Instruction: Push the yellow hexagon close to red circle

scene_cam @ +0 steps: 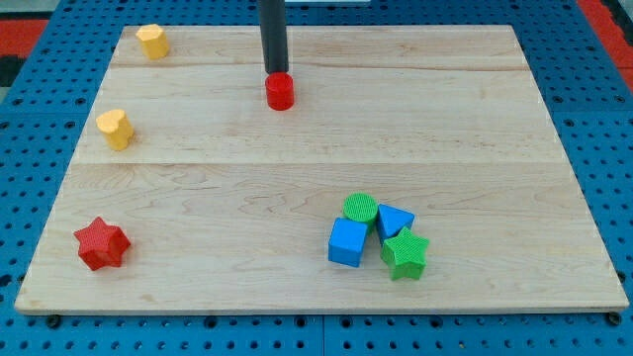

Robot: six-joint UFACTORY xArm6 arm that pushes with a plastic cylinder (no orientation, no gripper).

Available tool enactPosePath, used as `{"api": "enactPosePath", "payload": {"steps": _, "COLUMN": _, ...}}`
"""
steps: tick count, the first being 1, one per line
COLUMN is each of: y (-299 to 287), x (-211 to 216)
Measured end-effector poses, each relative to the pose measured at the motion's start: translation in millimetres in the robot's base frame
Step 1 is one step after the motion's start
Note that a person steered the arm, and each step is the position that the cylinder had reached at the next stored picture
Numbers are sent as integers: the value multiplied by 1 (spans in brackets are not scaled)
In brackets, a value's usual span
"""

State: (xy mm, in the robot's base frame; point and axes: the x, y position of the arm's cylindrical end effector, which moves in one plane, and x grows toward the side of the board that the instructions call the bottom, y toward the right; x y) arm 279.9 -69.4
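The yellow hexagon (151,41) sits near the board's top left corner. The red circle (280,91) stands at the top middle, far to the hexagon's right. My tip (276,73) is right at the red circle's upper edge, touching it or nearly so. The dark rod rises straight up from there and out of the view's top. The tip is far to the right of the yellow hexagon.
A yellow heart (115,129) lies at the left. A red star (101,243) is at the bottom left. At the lower right a green circle (360,210), blue triangle (394,220), blue cube (347,242) and green star (404,253) cluster together on the wooden board (297,178).
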Motion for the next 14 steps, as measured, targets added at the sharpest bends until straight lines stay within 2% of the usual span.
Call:
{"api": "enactPosePath", "payload": {"steps": 1, "y": -85, "x": 5}}
{"api": "enactPosePath", "payload": {"steps": 2, "y": -197, "x": 7}}
{"api": "enactPosePath", "payload": {"steps": 3, "y": -235, "x": -10}}
{"api": "enactPosePath", "payload": {"steps": 5, "y": -235, "x": -82}}
{"api": "enactPosePath", "payload": {"steps": 6, "y": -210, "x": -84}}
{"api": "enactPosePath", "payload": {"steps": 8, "y": -121, "x": -23}}
{"api": "enactPosePath", "payload": {"steps": 9, "y": -57, "x": 0}}
{"api": "enactPosePath", "payload": {"steps": 10, "y": -34, "x": 3}}
{"api": "enactPosePath", "payload": {"steps": 11, "y": -38, "x": 1}}
{"api": "enactPosePath", "payload": {"steps": 13, "y": -124, "x": -1}}
{"api": "enactPosePath", "payload": {"steps": 14, "y": -109, "x": 10}}
